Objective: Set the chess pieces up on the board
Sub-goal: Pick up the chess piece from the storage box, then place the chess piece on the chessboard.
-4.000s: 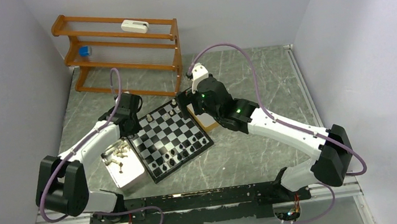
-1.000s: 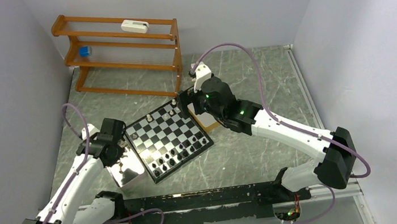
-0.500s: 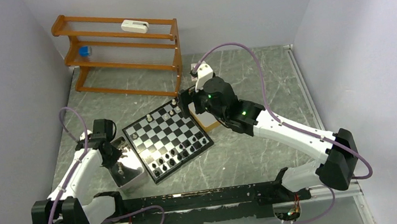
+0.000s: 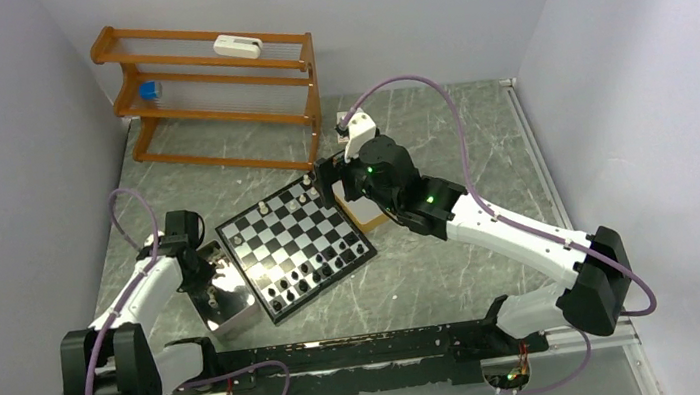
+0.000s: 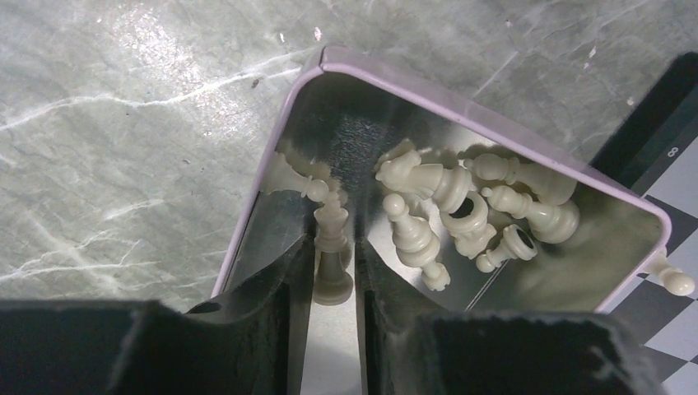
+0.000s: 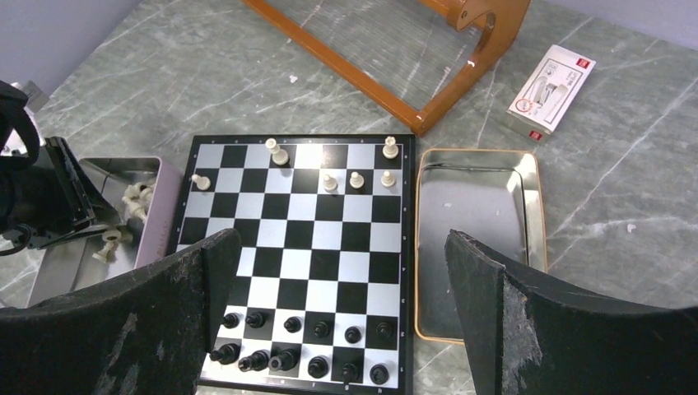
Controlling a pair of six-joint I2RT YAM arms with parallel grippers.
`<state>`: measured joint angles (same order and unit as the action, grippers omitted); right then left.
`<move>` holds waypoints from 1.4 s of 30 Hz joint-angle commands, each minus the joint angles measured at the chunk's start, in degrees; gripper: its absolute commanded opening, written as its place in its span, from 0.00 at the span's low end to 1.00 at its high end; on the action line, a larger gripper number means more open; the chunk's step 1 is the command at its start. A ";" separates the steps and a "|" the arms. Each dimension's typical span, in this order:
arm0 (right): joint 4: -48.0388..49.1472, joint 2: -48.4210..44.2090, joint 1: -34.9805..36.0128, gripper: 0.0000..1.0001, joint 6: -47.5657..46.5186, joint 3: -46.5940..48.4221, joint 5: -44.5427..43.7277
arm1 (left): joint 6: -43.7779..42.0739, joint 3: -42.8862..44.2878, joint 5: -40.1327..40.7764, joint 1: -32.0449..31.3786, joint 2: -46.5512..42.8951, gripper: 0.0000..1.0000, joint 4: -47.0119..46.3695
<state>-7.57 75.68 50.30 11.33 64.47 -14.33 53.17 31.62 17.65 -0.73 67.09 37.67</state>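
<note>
The board [image 4: 297, 249] lies tilted at the table's middle. Black pieces [image 6: 292, 323] fill two rows at its near end, and a few cream-white pieces [image 6: 329, 182] stand at its far end. More cream-white pieces [image 5: 461, 197] lie heaped in a metal tray [image 5: 461, 103] left of the board. My left gripper [image 5: 333, 271] is down in that tray [image 4: 234, 307], part open around one cream-white piece [image 5: 332, 247] lying between its fingers. My right gripper [image 6: 342, 247] is wide open and empty, hovering above the board's far right corner [image 4: 328, 175].
An empty gold-rimmed tray [image 6: 477, 222] lies right of the board. A small white box [image 6: 551, 86] lies beyond it. A wooden rack [image 4: 211, 84] stands at the back left. One white pawn [image 5: 675, 280] stands on the board's corner by the tray.
My left arm swung from the board's far left edge back to the tray and lowered its gripper around a cream-white piece. My right arm has barely moved.
</note>
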 commanded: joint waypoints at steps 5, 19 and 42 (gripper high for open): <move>1.64 -0.08 -0.34 1.00 -0.04 -0.03 0.31 | -1.42 -1.10 -2.46 0.64 -1.43 0.20 -2.16; 0.11 -0.94 -0.37 1.00 -0.15 1.14 0.22 | -1.61 -1.12 -4.02 0.64 1.61 0.16 -2.09; 2.35 5.73 -8.05 0.96 10.96 4.66 29.64 | -26.75 6.40 -37.56 0.60 -18.47 0.11 -19.67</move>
<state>-7.38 78.65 42.52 20.78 66.02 4.40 33.61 40.38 -1.93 -0.51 49.89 30.83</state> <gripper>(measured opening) 0.971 0.165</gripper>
